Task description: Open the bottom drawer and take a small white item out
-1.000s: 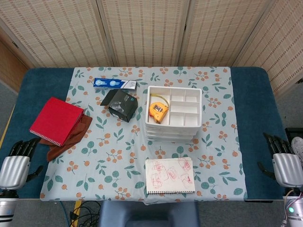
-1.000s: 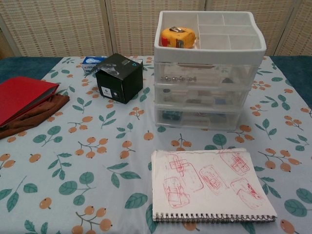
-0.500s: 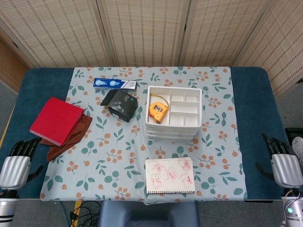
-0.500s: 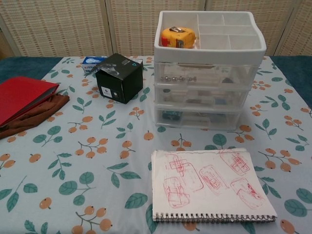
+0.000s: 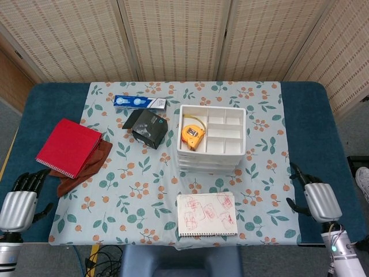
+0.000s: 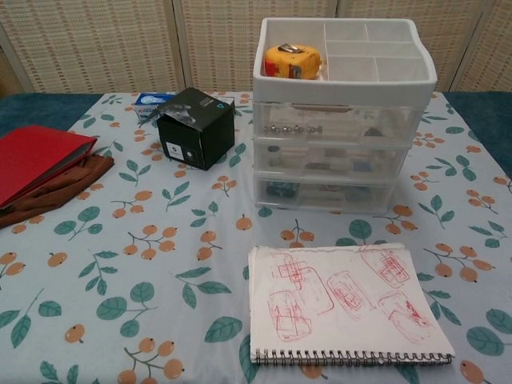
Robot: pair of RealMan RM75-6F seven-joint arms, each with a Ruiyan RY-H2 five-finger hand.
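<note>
Head overhead, chest low frontal

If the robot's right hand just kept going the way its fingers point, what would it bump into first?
The right hand points up and slightly left across the blue table. It would probably reach the edge of the floral cloth first, passing right of the white drawer unit, though depth is hard to judge.

Woven folding screen point(image 5: 173, 37) behind blue table point(image 5: 305, 133) under floral tablecloth point(image 5: 144, 190).
</note>
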